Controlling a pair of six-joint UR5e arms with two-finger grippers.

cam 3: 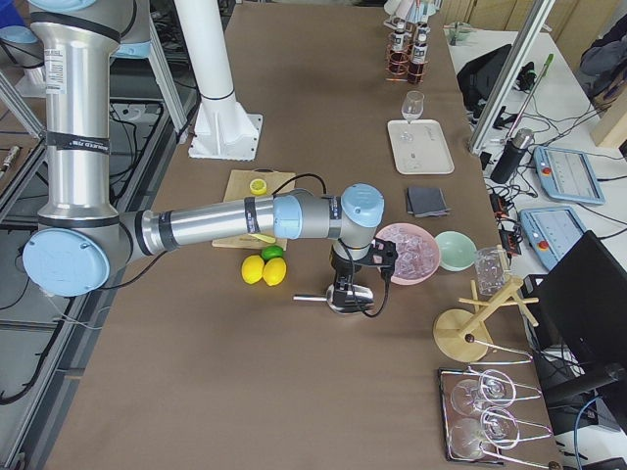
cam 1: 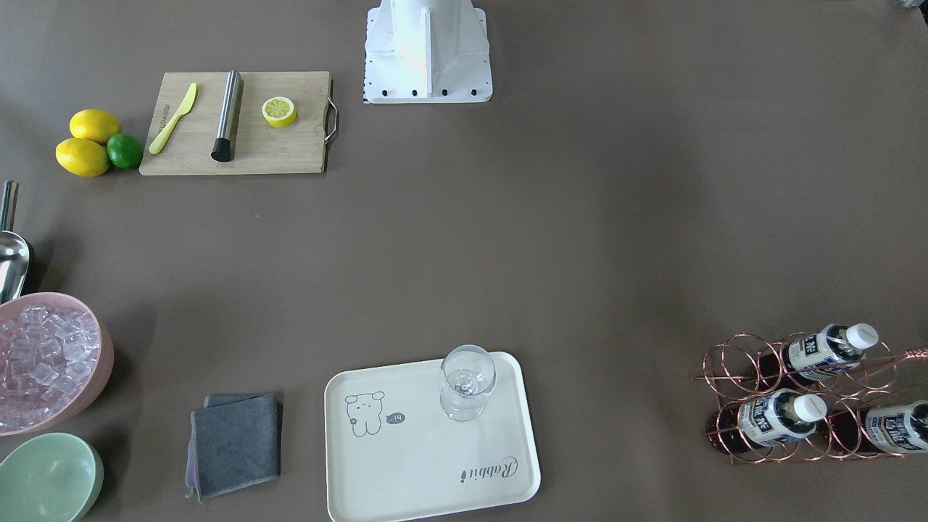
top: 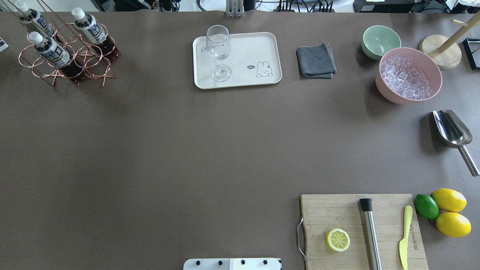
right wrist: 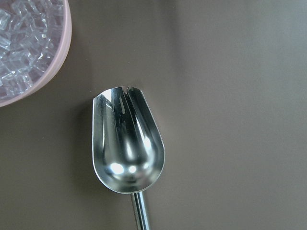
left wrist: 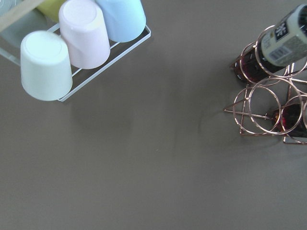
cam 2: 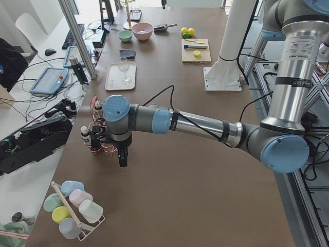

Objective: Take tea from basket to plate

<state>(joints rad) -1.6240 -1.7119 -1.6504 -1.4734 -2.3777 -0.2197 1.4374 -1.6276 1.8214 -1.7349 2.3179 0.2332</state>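
Progress: none that I could see. The tea (cam 1: 779, 417) sat tilted in a ring of the basket (cam 1: 725, 362), cap up, with two more bottles like it in rings beside it. The basket's rings on the side toward the plate (cam 1: 420, 464) held the bottles' lower ends. Basket was on the robot's left, at the desk's far edge from the base. The plate was along that same edge, well apart from the basket. It held only a clear glass (cam 1: 467, 380), upright near one corner, and the rest of its surface was bare.

Left end effector (cam 2: 122, 160) hung pointing down over bare desk just beside the basket. It held nothing that I could make out, but open or closed I couldn't tell from the side view. Its wrist camera caught the basket's rings at the frame's right edge.

Right end effector (cam 3: 343, 292) hung over a metal scoop (right wrist: 127, 143) by the ice bowl (right wrist: 29, 48), far from the job. Its state I also couldn't tell.

My read: the approach, grasp, lift from the ring, carry and set-down clear of the glass were all left.
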